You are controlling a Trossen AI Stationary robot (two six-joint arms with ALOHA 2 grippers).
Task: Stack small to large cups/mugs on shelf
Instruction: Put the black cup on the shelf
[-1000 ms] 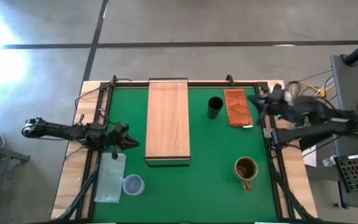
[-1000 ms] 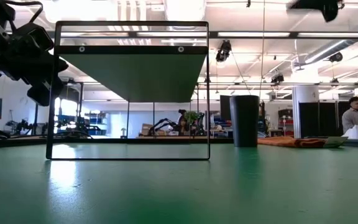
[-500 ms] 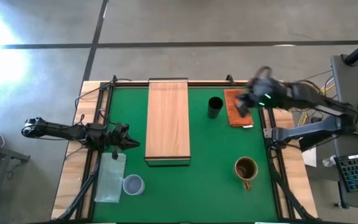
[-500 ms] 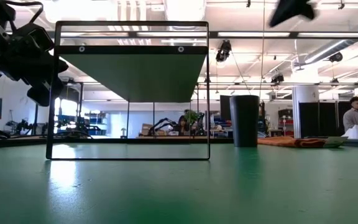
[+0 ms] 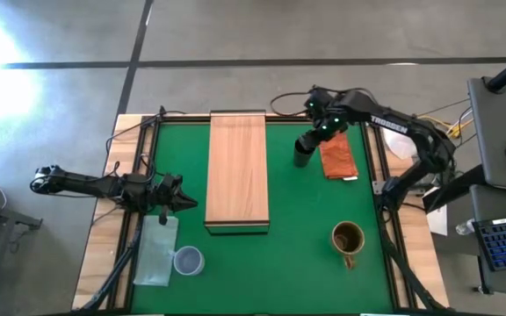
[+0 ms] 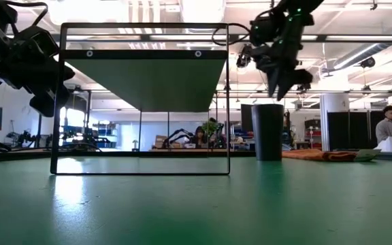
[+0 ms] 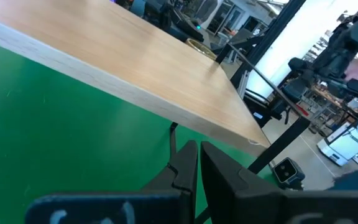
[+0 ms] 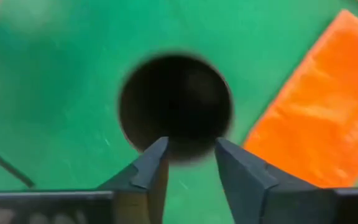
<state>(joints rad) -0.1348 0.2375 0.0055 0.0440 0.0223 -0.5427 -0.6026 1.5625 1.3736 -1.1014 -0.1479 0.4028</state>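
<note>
Two arms are showing at the table. The right gripper [image 5: 310, 140] is hanging directly above the black cup [image 5: 302, 153], fingers [image 8: 149, 167] parted a little and holding nothing, the cup's open mouth right below them. The orange cloth [image 5: 336, 151] is lying just beside that gripper, the shelf [image 5: 237, 171] on its other side. The brown mug [image 5: 348, 240] is standing well away from it. The left gripper [image 5: 183, 201] is waiting beside the shelf, fingers pressed together, the pale mug [image 5: 188, 261] and clear bag [image 5: 155, 250] sitting nearby.

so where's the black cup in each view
high view: black cup right of the shelf, beside the orange cloth.
low view: right of centre, under the right tool.
left wrist view: not in it.
right wrist view: centre, from above.
Shared landmark: the orange cloth.
</note>
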